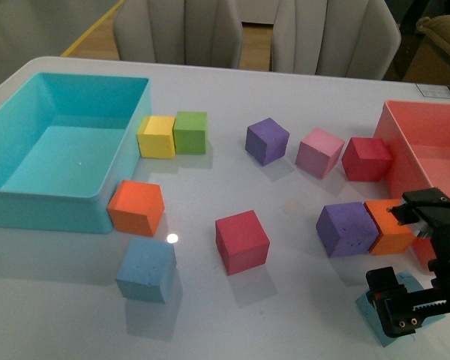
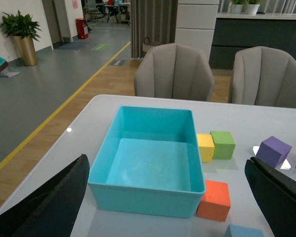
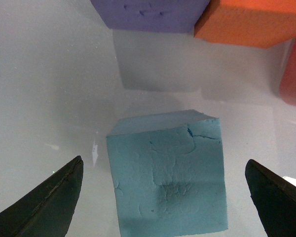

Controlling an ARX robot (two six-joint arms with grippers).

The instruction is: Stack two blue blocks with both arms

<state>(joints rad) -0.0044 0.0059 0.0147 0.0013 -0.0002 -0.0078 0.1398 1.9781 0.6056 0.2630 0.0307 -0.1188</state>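
One light blue block (image 1: 146, 270) rests on the white table at the front left, just in front of an orange cube (image 1: 136, 208). Its corner shows as the blue block (image 2: 244, 231) in the left wrist view. The second blue block (image 3: 167, 173) lies directly under my right gripper (image 3: 163, 207), between the wide-open fingers, which do not touch it. In the front view this block (image 1: 371, 319) is mostly hidden by the right gripper (image 1: 405, 255) at the front right. My left gripper (image 2: 163, 217) is open and empty above the table, and out of the front view.
A turquoise bin (image 1: 30, 202) stands at the left and a pink-red bin (image 1: 405, 150) at the right. Purple (image 1: 346, 229) and orange (image 1: 390, 229) cubes sit close behind the right gripper. Red (image 1: 241, 241), yellow (image 1: 157, 136), green (image 1: 190, 132) and pink (image 1: 319, 152) cubes are scattered mid-table.
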